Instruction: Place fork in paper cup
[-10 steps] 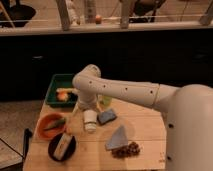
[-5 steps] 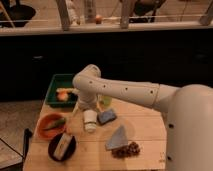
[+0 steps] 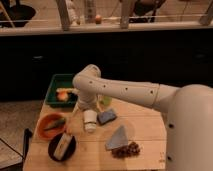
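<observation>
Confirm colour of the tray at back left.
Green tray, camera view; gripper sits at the white paper cup.

Fig. No change is visible across the interval: my gripper stays low over the counter, directly at the paper cup; no object has shifted.

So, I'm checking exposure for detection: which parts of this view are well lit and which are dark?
Camera view: the wooden table is warmly, evenly lit; the wall behind it is nearly black; the strip beyond the railing is brightest. The gripper sits by the paper cup, mid-table, in the lit area.
</observation>
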